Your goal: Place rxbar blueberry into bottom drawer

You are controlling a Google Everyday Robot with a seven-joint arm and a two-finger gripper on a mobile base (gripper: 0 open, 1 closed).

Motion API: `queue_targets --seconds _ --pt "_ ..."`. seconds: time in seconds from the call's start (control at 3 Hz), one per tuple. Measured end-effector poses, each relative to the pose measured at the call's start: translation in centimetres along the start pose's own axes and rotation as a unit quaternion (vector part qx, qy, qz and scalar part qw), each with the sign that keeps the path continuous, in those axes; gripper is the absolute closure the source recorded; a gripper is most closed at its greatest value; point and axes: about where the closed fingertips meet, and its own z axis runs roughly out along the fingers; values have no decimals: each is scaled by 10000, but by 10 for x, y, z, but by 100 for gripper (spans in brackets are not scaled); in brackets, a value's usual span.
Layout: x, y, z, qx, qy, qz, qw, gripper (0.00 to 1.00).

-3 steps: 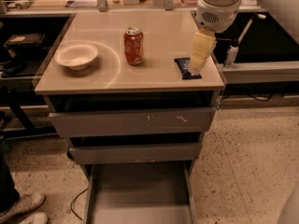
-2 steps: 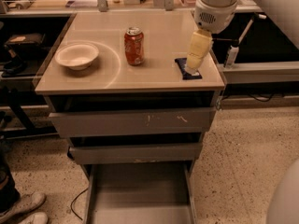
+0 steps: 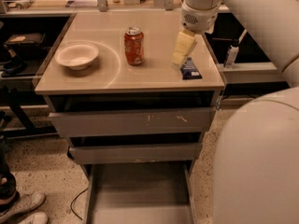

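While the end effector (image 3: 183,50) hangs over the front right corner of the desk (image 3: 154,76), its tip just beside the rxbar blueberry (image 3: 191,70), its opening cannot be determined. The bar lies flat on the desk, not yet lifted. Step in hand, as judged: grasp approach. The next move calls for securing the bar, lifting it, then lowering it past the front edge into the bottom drawer (image 3: 140,190), which stands pulled out.

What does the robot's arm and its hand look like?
The arm is smooth, rounded white shells, with a small speckled grille on its round wrist. No cables show. The gripper is pale yellow and blocky, hanging over the tabletop just above the dark-blue rxbar blueberry.
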Motion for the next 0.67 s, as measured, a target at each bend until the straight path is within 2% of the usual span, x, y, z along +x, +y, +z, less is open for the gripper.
queue_targets --seconds 0.33,0.67 --pt "-19 -17 53 -251 204 157 9994 0" --pt "-27 -22 57 -177 82 157 9997 0"
